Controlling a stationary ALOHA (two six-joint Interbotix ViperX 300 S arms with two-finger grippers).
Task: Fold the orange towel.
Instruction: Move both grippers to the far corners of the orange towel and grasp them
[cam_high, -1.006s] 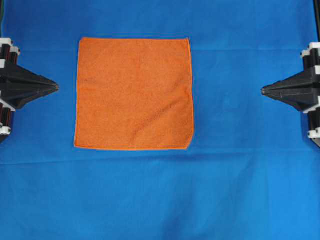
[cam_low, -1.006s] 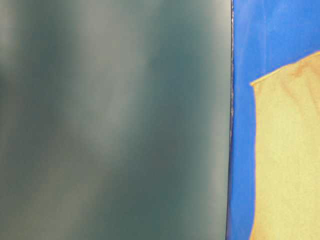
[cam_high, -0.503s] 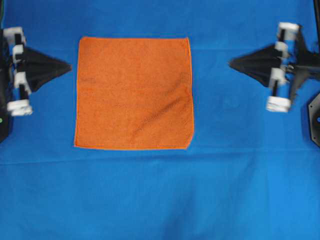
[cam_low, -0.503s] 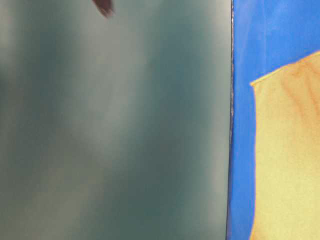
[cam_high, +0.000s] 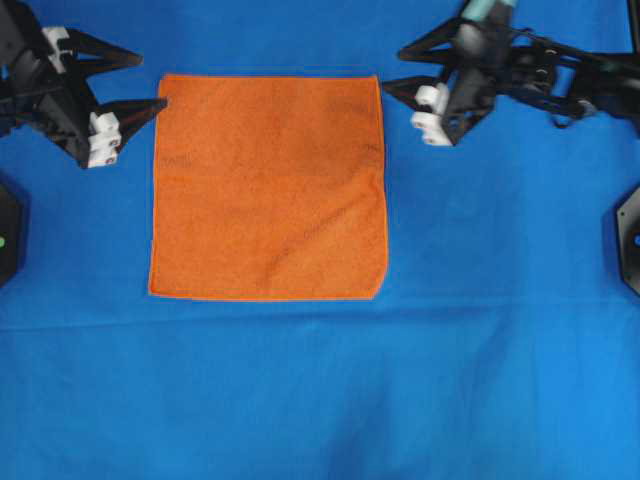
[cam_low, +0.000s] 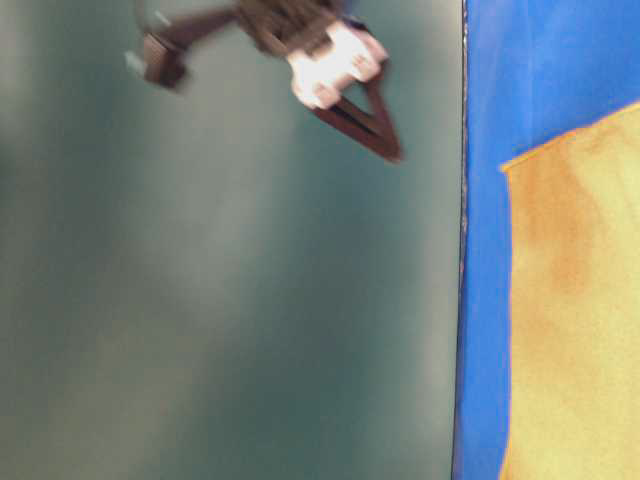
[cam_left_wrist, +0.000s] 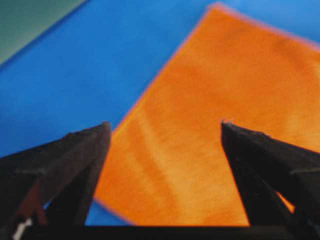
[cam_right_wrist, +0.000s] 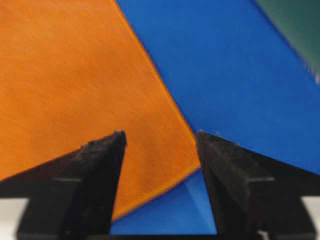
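There is 1 orange towel (cam_high: 268, 187), 1 large blue cloth (cam_high: 320, 390) and 2 grippers: the left gripper (cam_high: 152, 82) and the right gripper (cam_high: 396, 68).

The towel (cam_high: 268, 187) is bright orange, with a thin hem of the same orange and a fine nubby pattern. The cloth (cam_high: 320, 390) under it is plain strong blue. Both grippers, left (cam_high: 150, 82) and right (cam_high: 395, 68), have black fingers and white parts. In the table-level view, the wall (cam_low: 230, 300) is dull grey-green.
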